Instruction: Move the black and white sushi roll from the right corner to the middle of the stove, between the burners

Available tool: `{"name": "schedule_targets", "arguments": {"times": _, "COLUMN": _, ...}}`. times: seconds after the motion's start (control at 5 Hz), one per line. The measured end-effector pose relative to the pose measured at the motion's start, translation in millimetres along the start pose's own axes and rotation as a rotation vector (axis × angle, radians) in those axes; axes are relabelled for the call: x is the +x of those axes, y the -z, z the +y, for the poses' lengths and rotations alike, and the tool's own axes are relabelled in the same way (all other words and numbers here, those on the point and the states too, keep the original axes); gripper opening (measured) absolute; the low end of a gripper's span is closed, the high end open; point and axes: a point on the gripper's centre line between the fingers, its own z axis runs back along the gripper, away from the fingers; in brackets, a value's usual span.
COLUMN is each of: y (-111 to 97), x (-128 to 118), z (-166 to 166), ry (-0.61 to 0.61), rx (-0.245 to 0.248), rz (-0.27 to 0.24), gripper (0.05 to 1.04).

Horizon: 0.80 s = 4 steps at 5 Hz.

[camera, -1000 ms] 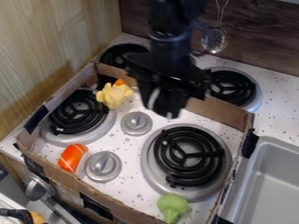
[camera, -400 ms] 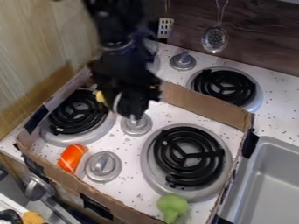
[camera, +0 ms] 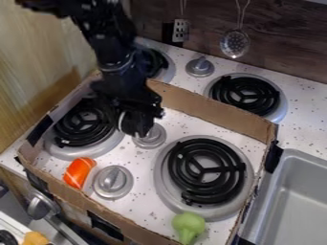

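Arm: black, comes in from upper left, slants down over the stove.
Gripper: (camera: 136,130) hangs inside the cardboard wall (camera: 217,117), between the left burner (camera: 83,124) and the middle knob (camera: 150,136). Released or clenched, cannot tell; whether it grasps anything, cannot tell either.
Middle knob: silver, on the speckled white stovetop (camera: 144,208); gripper overlaps its upper-left edge in view. Contact unclear.
Front knob: (camera: 113,182) silver, nearer the camera, below the middle one.
Orange toy: (camera: 79,172) pale stripes, lies tilted just left of the front knob, near the cardboard.
Green toy: (camera: 188,227) broccoli-shaped, at the near end of the enclosure, below the right burner (camera: 205,168).
Burners: black coils. The left and right ones sit within the cardboard; a rear burner (camera: 158,62) is behind the arm, another (camera: 246,95) at rear right.
Cardboard: brown, low, rings the front stovetop; black tape (camera: 273,156) on its sides.
Back knob: (camera: 200,67) between the rear burners.
Back wall: (camera: 287,48) dark wood grain; skimmer (camera: 235,44) and slotted turner (camera: 180,30) hang against it.
Sink: (camera: 297,201) grey, right of the enclosure.
Lower left: oven knob (camera: 42,206) on the stove front.
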Motion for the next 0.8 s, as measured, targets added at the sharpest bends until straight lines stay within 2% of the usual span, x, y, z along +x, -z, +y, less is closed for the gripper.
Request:
{"name": "schedule_targets", "arguments": {"times": 0.4, "y": 26, "x": -8, "z": 1, "ry": -0.022, "rx": -0.037, "rz": 0.015, "gripper": 0.572}}
{"name": "schedule_targets", "arguments": {"times": 0.6, "y": 36, "x": -12, "z": -2, "ry": -0.028, "rx": -0.039, "rz": 0.006, "gripper": 0.674}}
{"name": "schedule_targets", "arguments": {"times": 0.8, "y": 44, "x": -11, "z": -5, "ry": -0.051, "rx": -0.053, "rz": -0.012, "gripper": 0.950}}
